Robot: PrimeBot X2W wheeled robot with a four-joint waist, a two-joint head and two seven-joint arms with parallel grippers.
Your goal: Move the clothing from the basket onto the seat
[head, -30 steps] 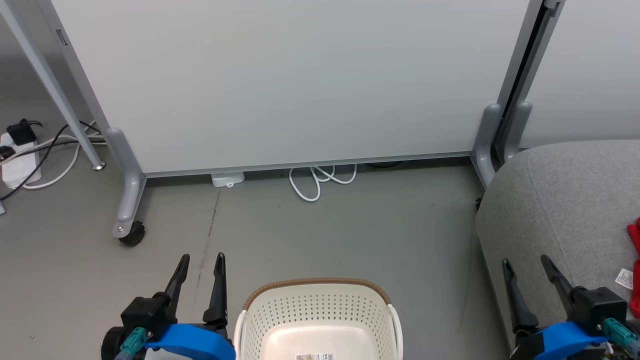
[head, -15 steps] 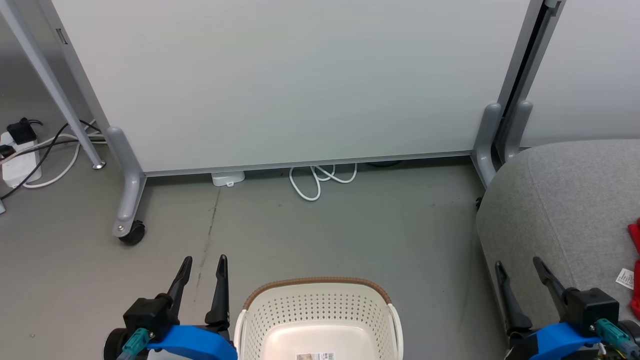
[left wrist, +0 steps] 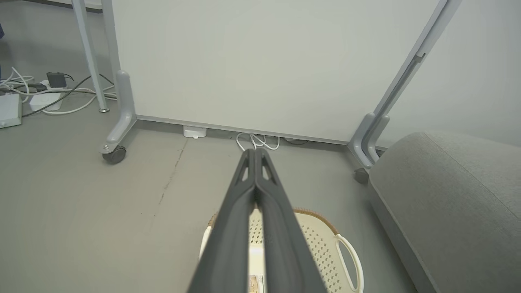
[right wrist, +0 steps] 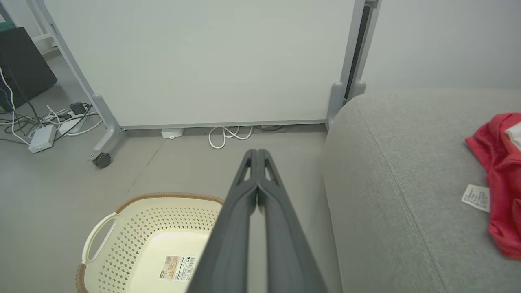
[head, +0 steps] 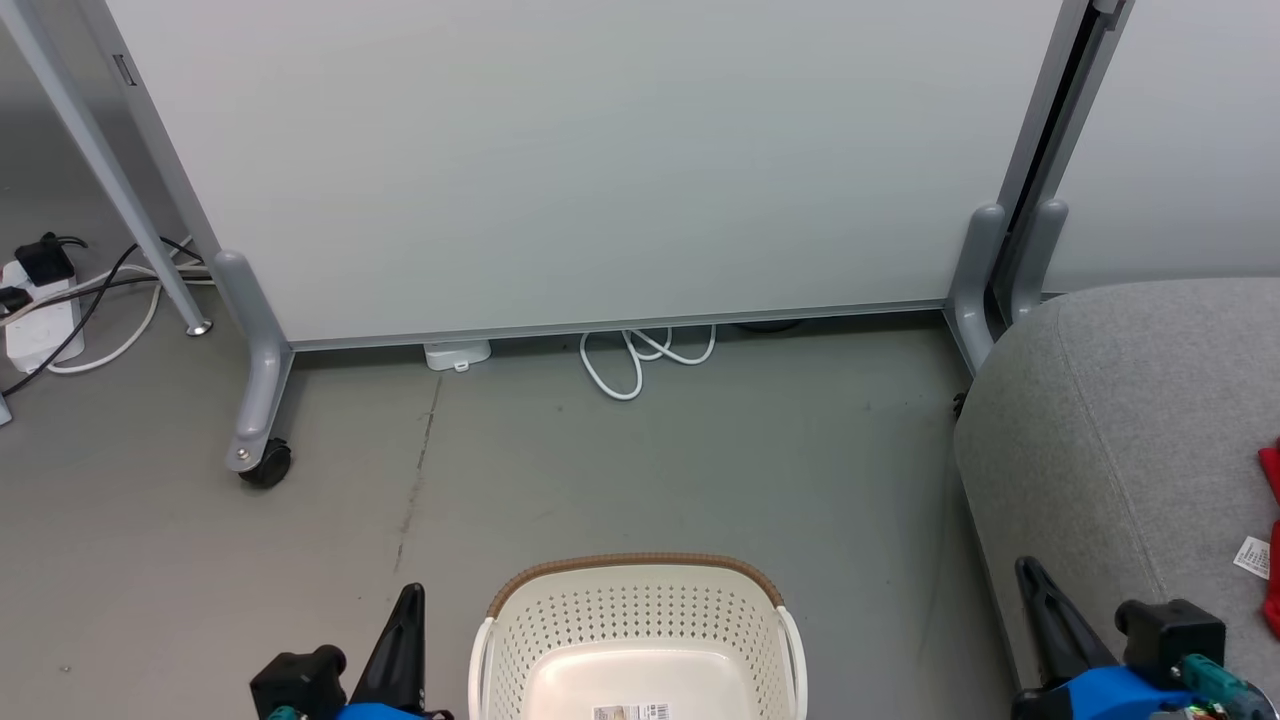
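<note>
Both arms sit low. Right gripper (right wrist: 257,151) has its two fingers pressed together tip to tip, nothing btw them. Left gripper (left wrist: 255,151) is the same: pressed together, empty.

The soft bright red clothing (right wrist: 498,179) lies on the big grey fabric-upholstered seat (right wrist: 407,183), off to the right of the right gripper and well apart from it. So the right arm is nearer by far. The left arm sits on the left side of the cream perforated plastic laundry basket (right wrist: 163,196).

The heap's long axis runs roughly away from me along the right wrist view's right edge. It's partly cut off there, so I can't give its full extent. It looks crumpled, folds bunched, w/ a bit of white panel near the top. A small white tag (right wrist: 476,197) lies flat on the cushion just beside it.

Basket is on the floor btw the two arms. What I see of its base is bare plastic w/ a paper label (right wrist: 177,266). My read: transfer prob not done yet; any further reach goes right, onto the seat.
</note>
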